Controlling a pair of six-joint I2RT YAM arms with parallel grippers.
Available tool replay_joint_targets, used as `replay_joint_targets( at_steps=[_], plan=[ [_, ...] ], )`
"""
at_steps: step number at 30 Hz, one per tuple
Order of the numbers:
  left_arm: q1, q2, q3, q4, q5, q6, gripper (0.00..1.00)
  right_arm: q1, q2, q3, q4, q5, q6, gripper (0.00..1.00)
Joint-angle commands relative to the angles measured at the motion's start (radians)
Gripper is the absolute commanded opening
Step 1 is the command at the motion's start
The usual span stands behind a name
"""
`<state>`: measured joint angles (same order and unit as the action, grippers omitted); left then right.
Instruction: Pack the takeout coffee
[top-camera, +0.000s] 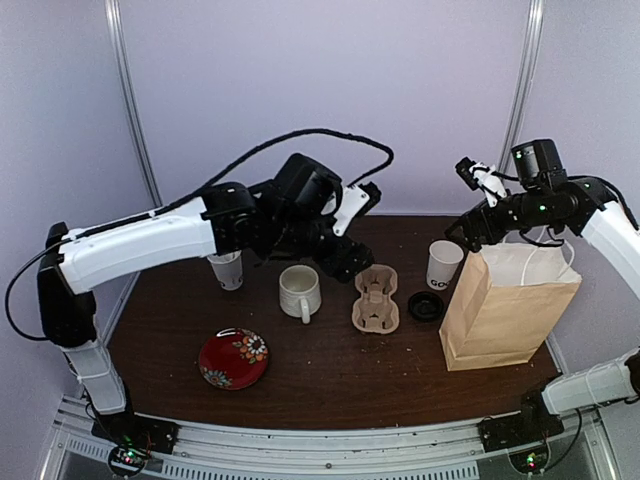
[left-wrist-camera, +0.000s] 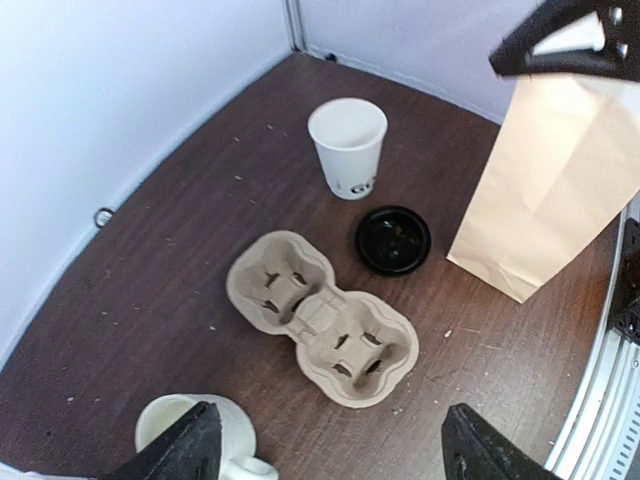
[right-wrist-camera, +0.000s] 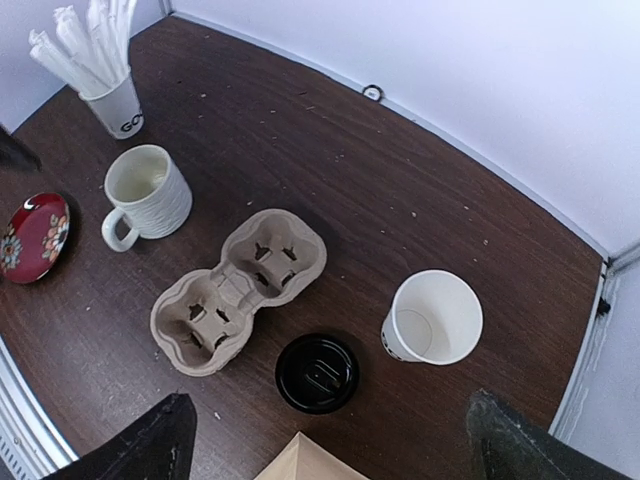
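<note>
The empty white paper cup with black lettering (top-camera: 443, 264) stands upright at the back right, also in the left wrist view (left-wrist-camera: 348, 145) and the right wrist view (right-wrist-camera: 433, 318). Its black lid (top-camera: 425, 306) lies flat on the table beside it (left-wrist-camera: 393, 240) (right-wrist-camera: 317, 373). A two-cup cardboard carrier (top-camera: 376, 298) lies left of the lid. A brown paper bag (top-camera: 505, 305) stands open at the right. My left gripper (top-camera: 345, 262) (left-wrist-camera: 330, 440) hovers open and empty above the carrier and mug. My right gripper (top-camera: 468, 232) (right-wrist-camera: 335, 440) hovers open and empty above the cup and lid.
A white ceramic mug (top-camera: 299, 291) stands left of the carrier. A small paper cup of white straws (top-camera: 228, 268) stands at the back left. A red flowered plate (top-camera: 233, 358) lies near the front left. Walls close the back and sides.
</note>
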<state>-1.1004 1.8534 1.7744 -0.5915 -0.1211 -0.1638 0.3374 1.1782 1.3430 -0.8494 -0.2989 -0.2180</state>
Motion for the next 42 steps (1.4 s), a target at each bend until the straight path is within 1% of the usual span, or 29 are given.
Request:
replay_joint_targets(
  at_steps=[1, 2, 3, 7, 10, 13, 16, 20, 22, 25, 28, 33, 34, 36, 38, 40, 42],
  plan=[
    [0.012, -0.091, -0.062, -0.089, -0.155, 0.047, 0.80, 0.016, 0.036, 0.069, -0.071, -0.176, -0.197, 0.97],
    [0.017, -0.113, -0.081, -0.096, -0.167, 0.046, 0.80, 0.027, 0.046, 0.073, -0.101, -0.227, -0.250, 0.96],
    [0.021, -0.136, -0.103, -0.096, -0.175, 0.043, 0.80, 0.044, 0.057, 0.070, -0.109, -0.229, -0.272, 0.95],
    [0.060, -0.241, -0.195, -0.074, -0.196, -0.008, 0.83, 0.168, 0.125, 0.060, -0.157, -0.127, -0.358, 0.84],
    [0.087, -0.297, -0.240, -0.056, -0.190, -0.043, 0.83, 0.272, 0.150, 0.011, -0.163, -0.053, -0.420, 0.78],
    [0.090, -0.329, -0.257, -0.050, -0.196, -0.053, 0.83, 0.356, 0.159, -0.061, -0.122, 0.008, -0.453, 0.74],
    [0.092, -0.351, -0.271, -0.039, -0.206, -0.063, 0.83, 0.421, 0.193, -0.105, -0.118, 0.060, -0.478, 0.69],
    [0.093, -0.371, -0.308, -0.005, -0.210, -0.069, 0.83, 0.456, 0.235, -0.138, -0.114, 0.067, -0.481, 0.64],
    [0.094, -0.372, -0.312, -0.004, -0.211, -0.076, 0.82, 0.461, 0.245, -0.147, -0.107, 0.060, -0.473, 0.62],
    [0.094, -0.368, -0.324, 0.006, -0.187, -0.079, 0.82, 0.463, 0.231, -0.132, -0.142, 0.048, -0.464, 0.58],
    [0.093, -0.355, -0.333, 0.017, -0.172, -0.077, 0.82, 0.463, 0.173, -0.105, -0.190, 0.047, -0.470, 0.59],
    [0.093, -0.319, -0.314, 0.018, -0.115, -0.047, 0.80, 0.453, 0.076, 0.064, -0.348, 0.037, -0.478, 0.60],
    [0.093, -0.311, -0.311, 0.018, -0.107, -0.043, 0.80, 0.438, 0.063, 0.100, -0.370, 0.038, -0.482, 0.60],
    [0.093, -0.292, -0.306, 0.023, -0.087, -0.035, 0.79, 0.365, 0.062, 0.184, -0.416, 0.016, -0.491, 0.59],
    [0.092, -0.274, -0.299, 0.031, -0.058, -0.028, 0.78, 0.288, 0.051, 0.205, -0.418, 0.017, -0.504, 0.58],
    [0.091, -0.257, -0.292, 0.032, -0.024, -0.021, 0.77, 0.225, 0.033, 0.203, -0.383, 0.056, -0.508, 0.56],
    [0.092, -0.243, -0.292, 0.032, 0.010, -0.016, 0.75, 0.173, 0.033, 0.205, -0.352, 0.063, -0.492, 0.54]
  ],
)
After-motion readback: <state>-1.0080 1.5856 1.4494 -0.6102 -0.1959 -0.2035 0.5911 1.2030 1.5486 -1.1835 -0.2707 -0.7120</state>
